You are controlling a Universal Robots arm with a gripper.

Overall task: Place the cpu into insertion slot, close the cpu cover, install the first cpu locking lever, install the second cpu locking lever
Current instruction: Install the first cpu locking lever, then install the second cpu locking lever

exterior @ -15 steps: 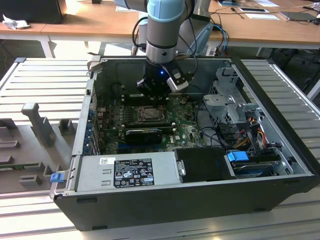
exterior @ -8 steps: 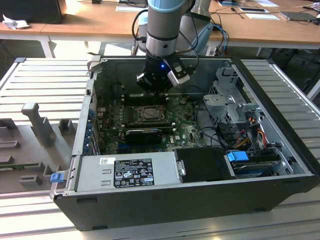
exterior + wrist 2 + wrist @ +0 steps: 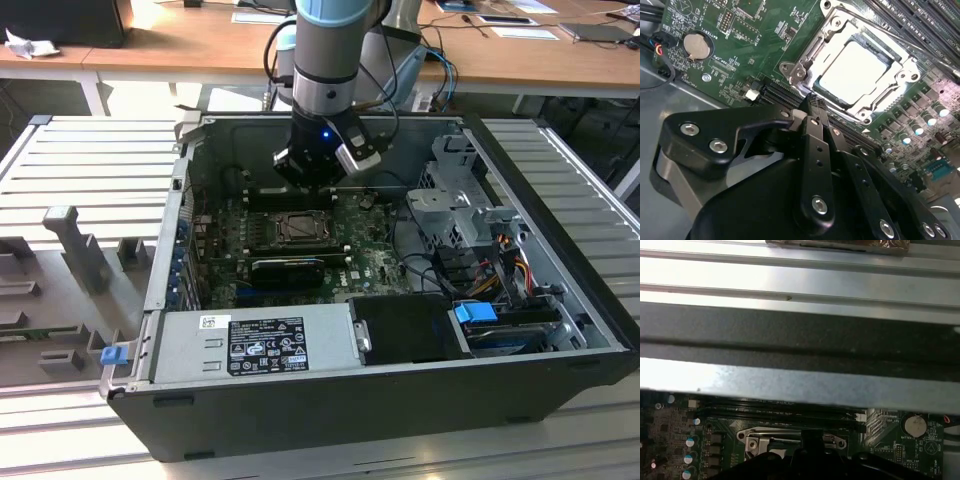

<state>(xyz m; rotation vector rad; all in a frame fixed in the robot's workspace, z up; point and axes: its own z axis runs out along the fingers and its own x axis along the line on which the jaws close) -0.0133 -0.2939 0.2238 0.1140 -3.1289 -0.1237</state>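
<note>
CPU (image 3: pixel 856 70) seated in insertion slot (image 3: pixel 837 102), pale metal top glaring bright in second wrist view. CPU cover (image 3: pixel 900 75) down flat over it, frame around the chip, window showing the top. Socket assembly visible in exterior view too (image 3: pixel 298 229), mid motherboard (image 3: pixel 225 250), inside open computer case (image 3: pixel 330 400) lying on its side.

Gripper (image 3: pixel 811 100) directly above socket's near edge in second wrist view; jaws pinched together to a single tip, nothing held, tip right at cover's frame edge by the corner bracket. Contact with the metal: cannot tell. In exterior view gripper (image 3: pixel 308 185) hangs over far side of socket.

Coin cell battery (image 3: pixel 696 46) on board well off to one side of socket; row of capacitors (image 3: pixel 920 125) on the other side. Power supply (image 3: pixel 255 345) along case's near wall in exterior view, blue latch (image 3: pixel 475 312) toward exterior view's left. Wooden tabletop (image 3: pixel 200 45) behind case.
</note>
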